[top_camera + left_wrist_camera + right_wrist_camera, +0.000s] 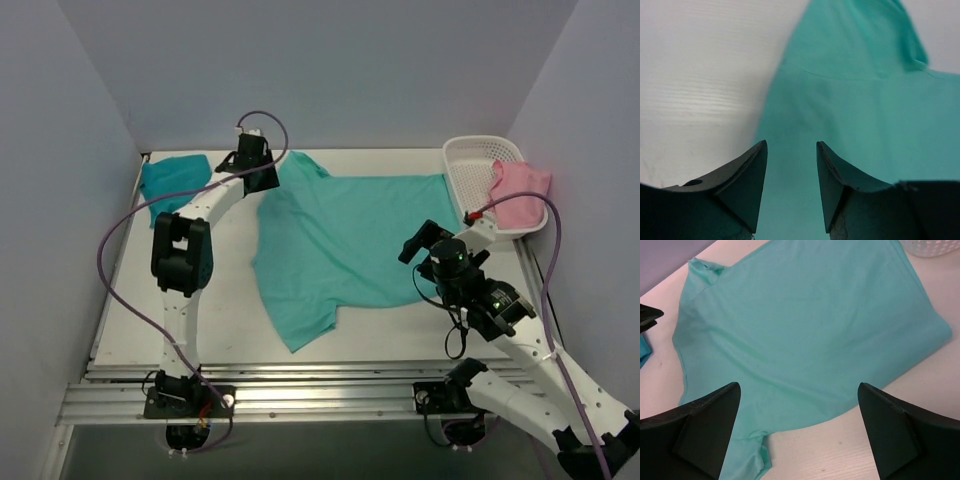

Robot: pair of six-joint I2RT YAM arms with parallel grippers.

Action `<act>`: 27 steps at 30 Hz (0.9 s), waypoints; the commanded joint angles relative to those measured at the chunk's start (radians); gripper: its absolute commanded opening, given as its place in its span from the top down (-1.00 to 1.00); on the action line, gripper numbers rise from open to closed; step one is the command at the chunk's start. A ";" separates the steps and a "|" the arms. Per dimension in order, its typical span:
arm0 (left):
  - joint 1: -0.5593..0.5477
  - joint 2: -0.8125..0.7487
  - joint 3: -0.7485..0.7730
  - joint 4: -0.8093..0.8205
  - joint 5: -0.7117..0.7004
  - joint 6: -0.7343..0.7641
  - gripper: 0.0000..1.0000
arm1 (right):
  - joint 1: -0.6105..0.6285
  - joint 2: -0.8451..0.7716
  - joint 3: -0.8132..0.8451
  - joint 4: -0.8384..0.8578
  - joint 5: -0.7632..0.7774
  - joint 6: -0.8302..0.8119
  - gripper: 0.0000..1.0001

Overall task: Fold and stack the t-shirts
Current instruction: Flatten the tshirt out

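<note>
While spread mostly flat at frame centre, mint t-shirt (340, 235) lies wrinkled, one sleeve trailing toward lower left; teal-blue t-shirt (172, 180) sits folded at upper left. Left gripper (790, 146): fingers half apart, nothing between them, poised over mint shirt's upper-left edge. Right gripper (797, 387): spread wide, empty, above shirt's right side; arm reaches in from lower right.
</note>
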 commanded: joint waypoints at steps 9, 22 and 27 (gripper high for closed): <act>-0.216 -0.260 -0.405 0.347 0.123 -0.075 -0.04 | -0.025 0.059 -0.166 0.062 -0.115 0.166 -0.99; -0.199 0.160 0.049 0.257 0.235 -0.103 0.00 | -0.059 0.152 -0.238 0.229 -0.225 0.111 -0.92; -0.172 0.316 0.382 0.097 0.232 -0.105 0.00 | -0.063 0.224 -0.202 0.265 -0.234 0.073 -0.92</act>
